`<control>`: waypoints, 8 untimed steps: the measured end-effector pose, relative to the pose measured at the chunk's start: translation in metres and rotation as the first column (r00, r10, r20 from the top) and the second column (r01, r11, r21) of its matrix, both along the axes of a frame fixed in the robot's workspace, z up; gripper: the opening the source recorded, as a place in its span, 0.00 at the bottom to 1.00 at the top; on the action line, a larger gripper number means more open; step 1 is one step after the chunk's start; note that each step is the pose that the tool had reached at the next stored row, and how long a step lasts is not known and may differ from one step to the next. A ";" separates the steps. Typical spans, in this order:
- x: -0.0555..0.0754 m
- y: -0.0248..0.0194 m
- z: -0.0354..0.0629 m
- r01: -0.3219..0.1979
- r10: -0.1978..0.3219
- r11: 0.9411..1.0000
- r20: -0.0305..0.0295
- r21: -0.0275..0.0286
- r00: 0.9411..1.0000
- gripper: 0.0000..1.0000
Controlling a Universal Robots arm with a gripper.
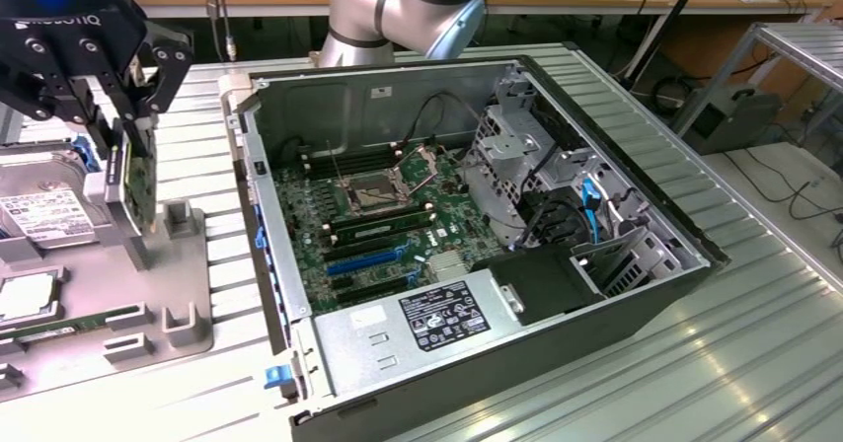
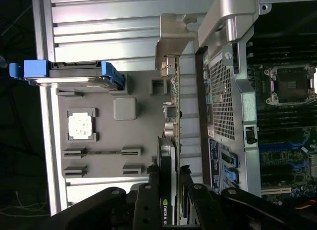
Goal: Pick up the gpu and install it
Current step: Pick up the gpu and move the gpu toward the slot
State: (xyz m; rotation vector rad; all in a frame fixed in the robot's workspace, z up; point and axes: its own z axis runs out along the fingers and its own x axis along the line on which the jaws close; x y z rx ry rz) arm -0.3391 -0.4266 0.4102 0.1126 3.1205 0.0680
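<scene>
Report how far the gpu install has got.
Done: the grasp. The pincer is shut on the gpu, which stands on edge over the grey parts tray. In hand: the card is held beside the open computer case; whether it is clear of the tray is hard to tell. Left: seating it, since the motherboard's expansion slots sit empty.

1. The gripper (image 1: 116,166) is black.
2. The gpu (image 2: 167,151) has a black face with a green logo, a green board edge and a silvery bracket.
3. The tray (image 1: 197,264) is plain grey.
4. The hard drive (image 1: 46,215) is silver, with a white label and blue rails.
5. The motherboard (image 1: 303,235) is green, with blue and black slots.
6. The worktop (image 1: 737,363) is ribbed silvery metal.
</scene>
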 end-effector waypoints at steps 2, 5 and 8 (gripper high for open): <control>0.004 0.0000 0.0000 0.000 0.000 1.000 0.000 0.000 1.000 0.27; 0.008 0.0000 0.0000 0.000 0.000 1.000 0.000 0.000 1.000 0.27; 0.014 0.0000 -0.0001 0.000 0.000 1.000 0.000 0.000 1.000 0.27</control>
